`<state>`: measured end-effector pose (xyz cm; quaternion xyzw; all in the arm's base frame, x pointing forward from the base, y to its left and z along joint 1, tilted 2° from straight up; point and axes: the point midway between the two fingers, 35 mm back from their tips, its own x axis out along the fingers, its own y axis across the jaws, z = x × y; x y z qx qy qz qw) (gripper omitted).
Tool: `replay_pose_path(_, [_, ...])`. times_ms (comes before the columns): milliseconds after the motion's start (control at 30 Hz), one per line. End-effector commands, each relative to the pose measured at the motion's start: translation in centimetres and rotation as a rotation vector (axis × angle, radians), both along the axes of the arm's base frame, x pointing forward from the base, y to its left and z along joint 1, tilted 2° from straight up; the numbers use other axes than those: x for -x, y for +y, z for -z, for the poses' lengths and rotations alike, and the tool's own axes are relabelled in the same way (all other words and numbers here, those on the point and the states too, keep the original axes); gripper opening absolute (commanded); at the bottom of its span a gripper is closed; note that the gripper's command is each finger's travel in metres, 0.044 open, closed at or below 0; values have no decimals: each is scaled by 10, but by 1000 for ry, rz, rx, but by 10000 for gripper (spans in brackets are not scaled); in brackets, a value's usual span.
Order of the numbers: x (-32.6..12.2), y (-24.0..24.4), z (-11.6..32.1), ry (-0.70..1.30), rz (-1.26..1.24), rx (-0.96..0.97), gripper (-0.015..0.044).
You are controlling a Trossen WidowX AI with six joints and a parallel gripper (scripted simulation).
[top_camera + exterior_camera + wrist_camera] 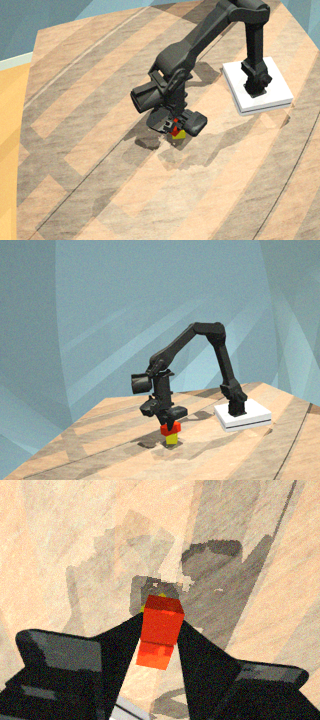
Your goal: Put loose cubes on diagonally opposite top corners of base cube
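Note:
The yellow base cube (pixel 179 135) (pixel 171 439) stands on the table, mostly hidden by red in the wrist view. My gripper (pixel 173 127) (pixel 166 426) (pixel 161 619) is low over it, pointing down, and shut on a red cube (pixel 175 132) (pixel 164 430) (pixel 162 627). This held cube is at the left part of the base's top in the exterior view and looks about level. The other red cube (pixel 177 427) (pixel 154 657) sits beside it at about the same height, over the right part of the base, partly hidden by a finger. Contact under the held cube and any gap between the reds cannot be made out.
The arm's white mounting block (pixel 266 102) (pixel 248 420) stands to the right of the cubes, and its edge shows at the bottom of the wrist view. Shadows of the arm and gripper fall on the wooden table (pixel 144 201) around the base cube.

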<state>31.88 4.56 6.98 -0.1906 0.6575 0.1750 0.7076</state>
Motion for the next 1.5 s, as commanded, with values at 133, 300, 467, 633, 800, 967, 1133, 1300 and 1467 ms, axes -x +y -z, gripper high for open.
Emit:
replay_pose_path(133, [0,-1,2,2,-6,6,105])
replay_pose_path(300, [0,-1,2,2,-6,6,105])
replay_pose_path(467, [0,-1,2,2,-6,6,157])
replay_pose_path(633, [0,-1,2,2,-6,6,205])
replay_pose_path(800, [1,0,-7,2,-3,2,205])
replay_pose_path(967, [1,0,-12,2,-3,2,205])
replay_pose_path(1133, [2,0,-19,2,-3,2,205])
replay_pose_path(1300, [2,0,-25,2,-3,2,205])
replay_pose_path(1467, [3,0,-32,2,-3,2,205])
